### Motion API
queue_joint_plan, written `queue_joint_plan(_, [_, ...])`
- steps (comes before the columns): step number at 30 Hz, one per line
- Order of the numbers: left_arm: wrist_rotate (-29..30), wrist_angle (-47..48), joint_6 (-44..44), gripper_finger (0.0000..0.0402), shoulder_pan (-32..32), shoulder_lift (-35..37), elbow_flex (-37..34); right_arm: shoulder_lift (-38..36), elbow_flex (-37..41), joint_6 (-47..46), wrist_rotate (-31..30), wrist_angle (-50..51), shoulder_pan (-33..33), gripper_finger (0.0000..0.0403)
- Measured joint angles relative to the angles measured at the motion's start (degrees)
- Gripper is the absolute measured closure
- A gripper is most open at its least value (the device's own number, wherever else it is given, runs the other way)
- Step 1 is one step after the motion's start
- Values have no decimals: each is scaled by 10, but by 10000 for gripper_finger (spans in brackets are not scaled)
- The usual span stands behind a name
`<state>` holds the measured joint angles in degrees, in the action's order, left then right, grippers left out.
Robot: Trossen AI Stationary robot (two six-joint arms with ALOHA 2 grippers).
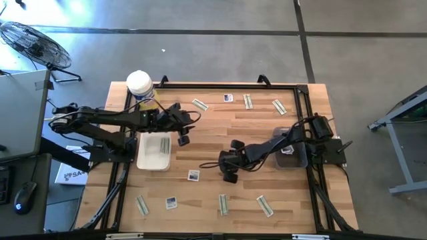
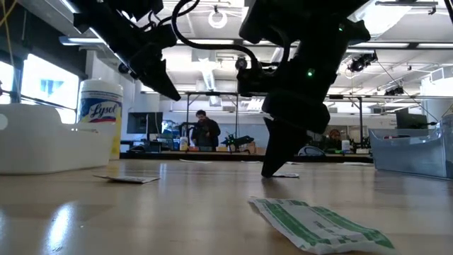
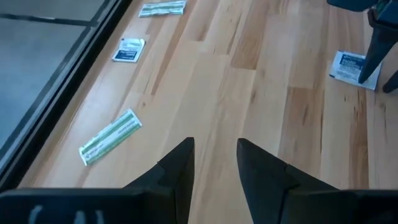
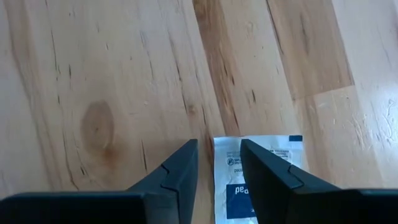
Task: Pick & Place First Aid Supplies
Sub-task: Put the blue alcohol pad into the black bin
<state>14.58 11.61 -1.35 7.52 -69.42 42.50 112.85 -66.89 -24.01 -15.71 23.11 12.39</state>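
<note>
Right end effector (image 4: 217, 171) stood on the pale, grained wooden desk (image 4: 112, 81), its dark wedge fingers narrowly apart over a flat white square packet (image 4: 273, 149) with blue print. Left end effector (image 3: 214, 165) hovered, fingers slightly apart, holding nothing.

Left arm reaches across the upper left of the high frame, its left gripper (image 1: 183, 132) with jaws slightly parted. Right gripper (image 1: 229, 175) points down at centre, jaws narrowly apart.

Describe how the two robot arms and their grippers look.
Both arms are dark, jointed, with black cables looping along them. The left gripper and right gripper each have two flat, matte black fingers tapering to angled tips. A small green light glows on the right arm's wrist in the low view.
</note>
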Motion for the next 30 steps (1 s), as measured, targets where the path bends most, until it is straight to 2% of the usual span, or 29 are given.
queue_joint_plan(4, [-10, -22, -32, 284, 21, 25, 0, 7, 0, 0, -3, -5, -3, 303])
queue_joint_plan(11, [-53, -30, -29, 284, 76, 63, 1, 9, 0, -1, 0, -6, -3, 352])
queue_joint_plan(20, [-78, -12, -18, 284, 82, 61, -2, 10, 1, -6, 4, -6, -5, 395])
queue_joint_plan(26, [-76, -34, -26, 284, 83, 63, -24, -14, 4, -56, 11, -12, -16, 399])
queue_joint_plan(30, [-76, -46, -32, 284, 82, 63, -28, -59, 4, -112, -2, 0, -28, 401])
